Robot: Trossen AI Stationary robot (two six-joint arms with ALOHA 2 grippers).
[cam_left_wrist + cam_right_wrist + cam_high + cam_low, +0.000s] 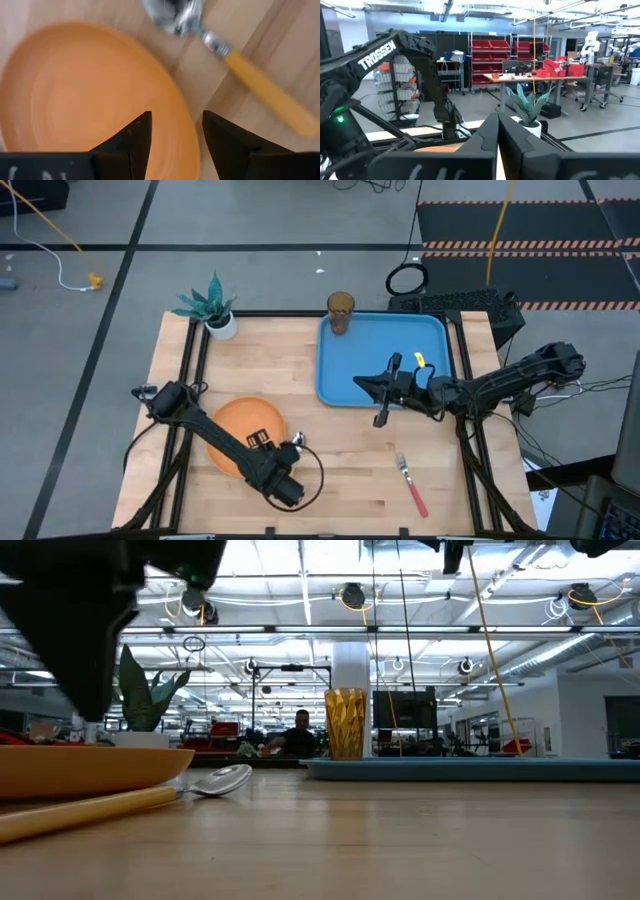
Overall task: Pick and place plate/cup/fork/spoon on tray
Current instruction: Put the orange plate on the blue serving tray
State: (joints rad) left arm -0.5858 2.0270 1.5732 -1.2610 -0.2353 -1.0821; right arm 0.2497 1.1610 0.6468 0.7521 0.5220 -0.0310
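The orange plate [232, 428] lies flat on the wooden table at the near left, also in the left wrist view [85, 100] and low view [90, 768]. My left gripper [175, 117] is open just above the plate's right rim [268, 442], one finger over the plate, one beyond the rim; the low view shows a gap below it. The spoon [225, 50] lies on the table beside the plate [225, 780]. The amber cup [340, 313] stands upright in the blue tray's [350, 360] far left corner. The fork [410, 485] lies on the table at the near right. My right gripper [497, 145] is shut and empty over the tray's near edge [362, 383].
A white pot with a green plant [215, 315] stands at the table's far left corner. A black rail frame [190, 360] runs along the table's edges. There is bare wood between the plate and the tray.
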